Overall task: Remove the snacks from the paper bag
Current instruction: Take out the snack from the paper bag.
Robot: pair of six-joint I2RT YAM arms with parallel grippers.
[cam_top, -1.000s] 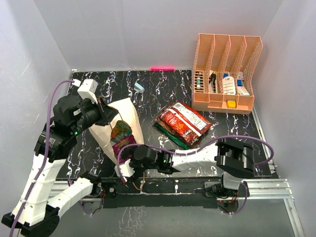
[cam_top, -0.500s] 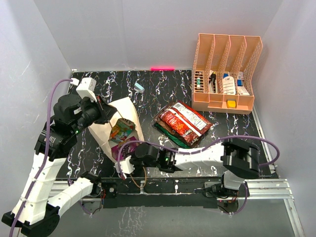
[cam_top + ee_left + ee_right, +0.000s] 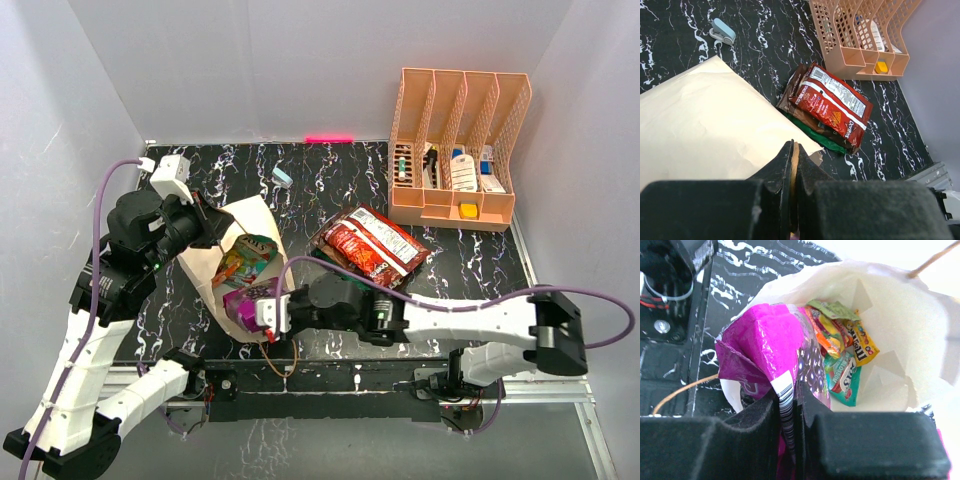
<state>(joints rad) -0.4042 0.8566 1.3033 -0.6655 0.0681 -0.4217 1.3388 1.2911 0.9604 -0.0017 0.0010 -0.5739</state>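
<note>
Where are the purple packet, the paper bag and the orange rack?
purple packet [image 3: 765,337]: right wrist view, its crumpled upper face.
paper bag [image 3: 700,125]: left wrist view, its flat outer side.
orange rack [image 3: 430,215]: top view, its front wall.

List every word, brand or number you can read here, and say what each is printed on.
"Doritos": on the red packet.
"m&m's": on the yellow packet inside the paper bag.
"BLOSSOMS", as far as it can be read: on the teal packet in the bag.
Too small or blurred to read: the red packet's white panel, the purple packet's barcode, everything in the orange rack.
</note>
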